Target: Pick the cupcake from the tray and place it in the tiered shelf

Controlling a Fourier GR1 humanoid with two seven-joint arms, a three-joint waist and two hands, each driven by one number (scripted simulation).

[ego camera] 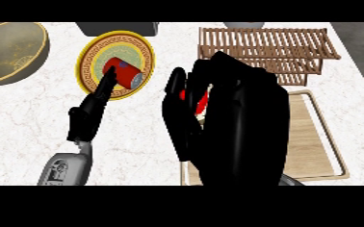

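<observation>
My right hand (238,125) is raised close to the head view and fills the middle right. Its fingers and thumb curl round a red thing (200,99) that shows only as a sliver between them; it looks like the cupcake, mostly hidden. Under and to the right of that hand lies the light wooden tray (320,139), partly covered by it. The brown slatted tiered shelf (266,48) stands at the back right, beyond the hand. My left hand (89,115) rests open at the lower left, fingers straight and pointing up toward a plate.
A yellow patterned plate (92,60) at the back left carries a red can (126,75) lying on its side. A large metal bowl (18,48) sits at the far left edge. A dark object (117,28) and a grey one (245,25) show at the back.
</observation>
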